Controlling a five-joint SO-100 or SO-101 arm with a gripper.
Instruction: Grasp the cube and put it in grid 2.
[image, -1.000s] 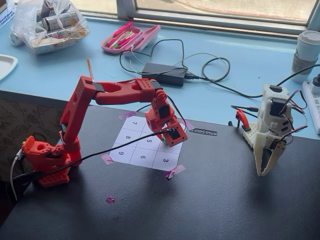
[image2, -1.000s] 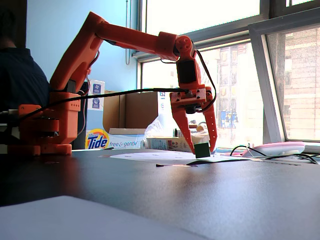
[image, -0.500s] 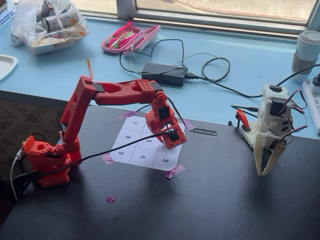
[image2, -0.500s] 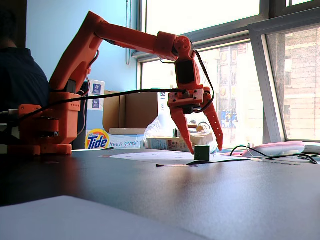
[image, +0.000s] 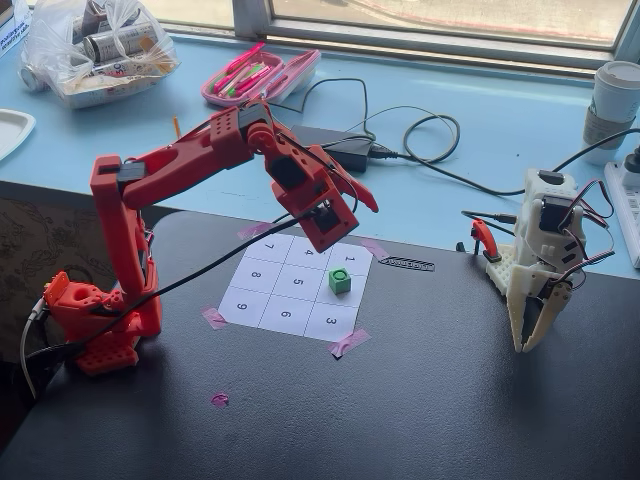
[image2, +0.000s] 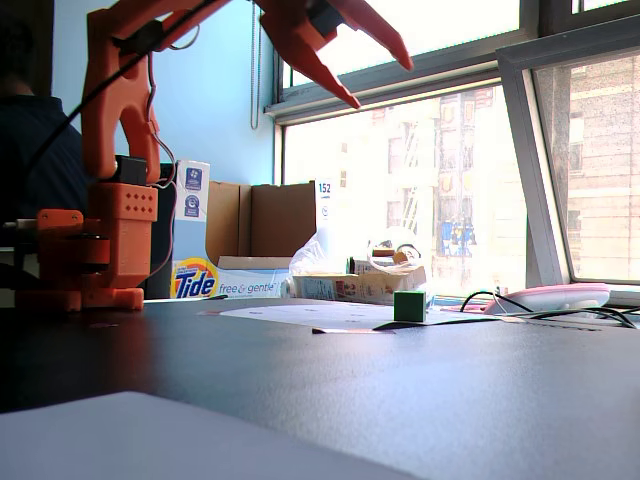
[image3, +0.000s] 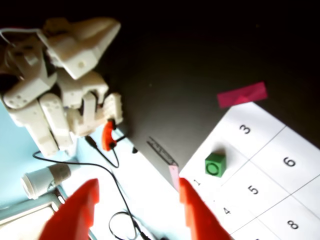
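The small green cube (image: 340, 281) with a dark ring on its top face sits on the white 3x3 numbered sheet (image: 270, 300), in the cell (image: 357, 296) between the cells marked 1 and 3. The cube covers that cell's numeral. The cube also shows in the wrist view (image3: 215, 164) and low in the other fixed view (image2: 409, 306). My red gripper (image: 360, 213) hangs open and empty well above the sheet, up and apart from the cube. Its jaws are spread wide in the wrist view (image3: 137, 182) and in the low fixed view (image2: 383, 85).
A white second arm (image: 540, 260) stands at the black table's right; it also shows in the wrist view (image3: 65, 100). Pink tape (image: 349, 343) holds the sheet's corners. Cables (image: 430, 140), a paper cup (image: 615, 100), a pink case (image: 260, 75) and a plastic bag (image: 100, 50) lie on the blue ledge behind.
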